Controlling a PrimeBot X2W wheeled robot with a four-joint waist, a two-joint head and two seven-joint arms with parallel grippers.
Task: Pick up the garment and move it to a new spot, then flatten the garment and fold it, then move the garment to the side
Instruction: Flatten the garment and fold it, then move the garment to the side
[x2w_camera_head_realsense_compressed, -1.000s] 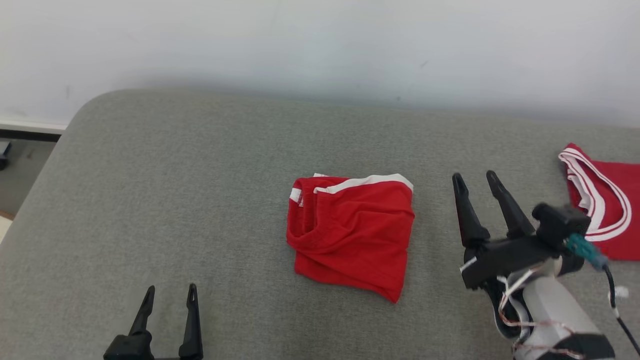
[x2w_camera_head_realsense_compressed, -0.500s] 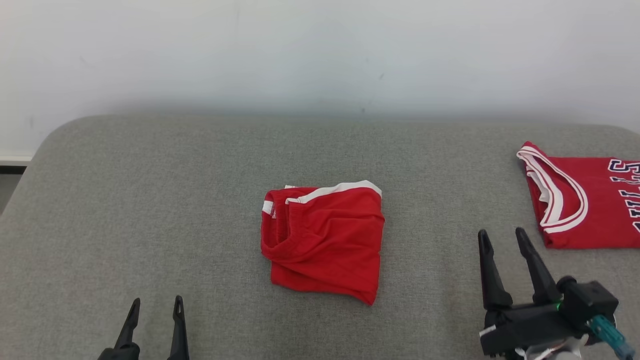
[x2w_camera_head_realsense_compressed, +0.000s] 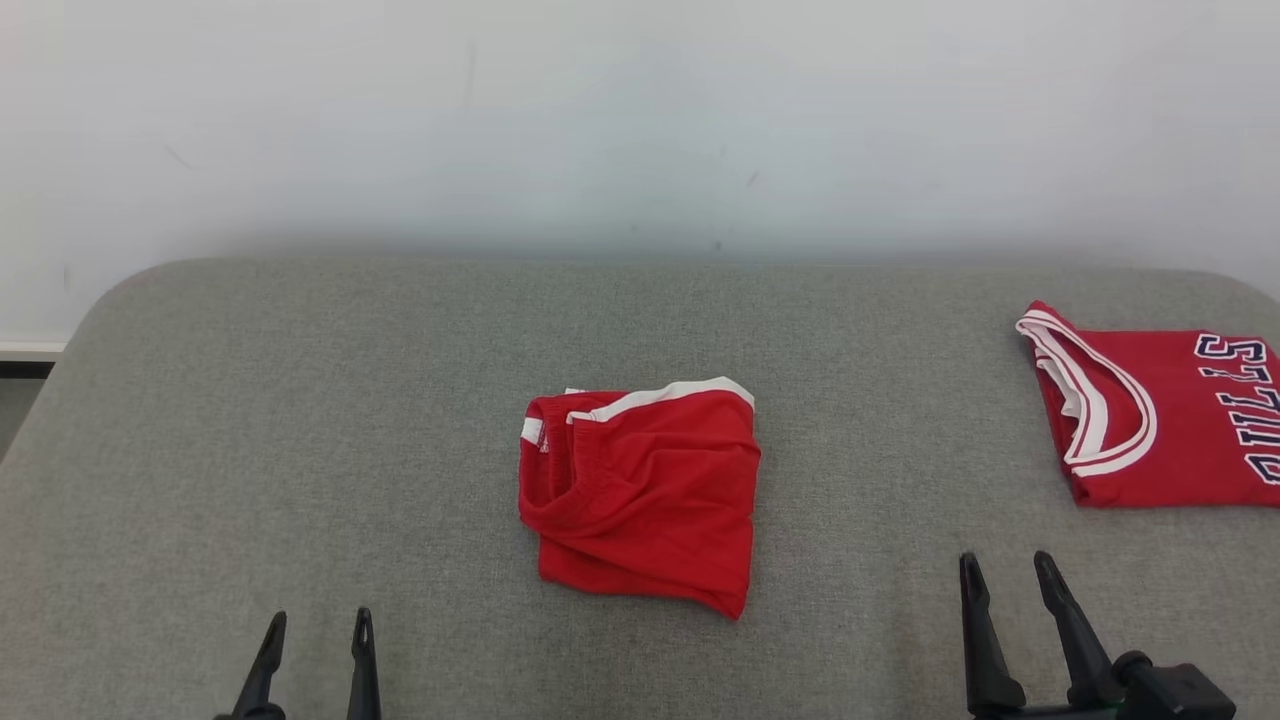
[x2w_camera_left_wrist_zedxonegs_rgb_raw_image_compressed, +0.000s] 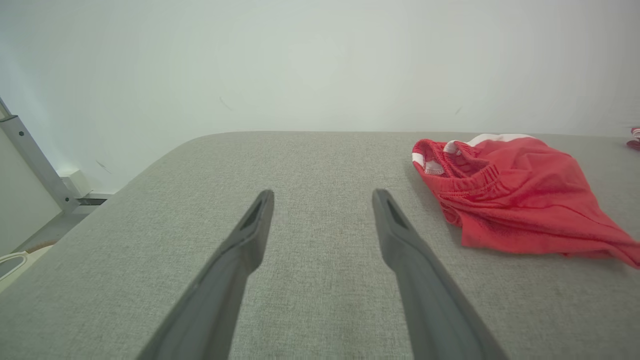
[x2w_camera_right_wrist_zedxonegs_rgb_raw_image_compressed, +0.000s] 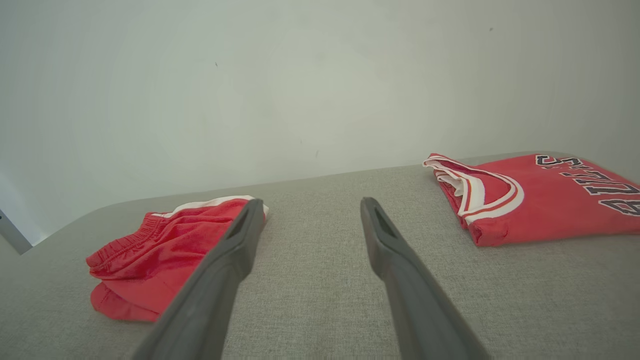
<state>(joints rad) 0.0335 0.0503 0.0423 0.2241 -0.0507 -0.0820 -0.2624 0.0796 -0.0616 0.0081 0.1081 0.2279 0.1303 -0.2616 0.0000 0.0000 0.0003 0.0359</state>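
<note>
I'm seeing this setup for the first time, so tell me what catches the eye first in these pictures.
The roughly folded red shorts with white trim lie in the middle of the grey padded surface, bright against it. A folded red jersey with a white-edged neckline and dark lettering lies at the far right. The left gripper and right gripper both hang open nearest the robot, touching neither garment.

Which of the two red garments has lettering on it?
The jersey at the robot's right: it bears dark letters and a white-trimmed neckline. The shorts in the middle show only a white stripe and an elastic waistband.
</note>
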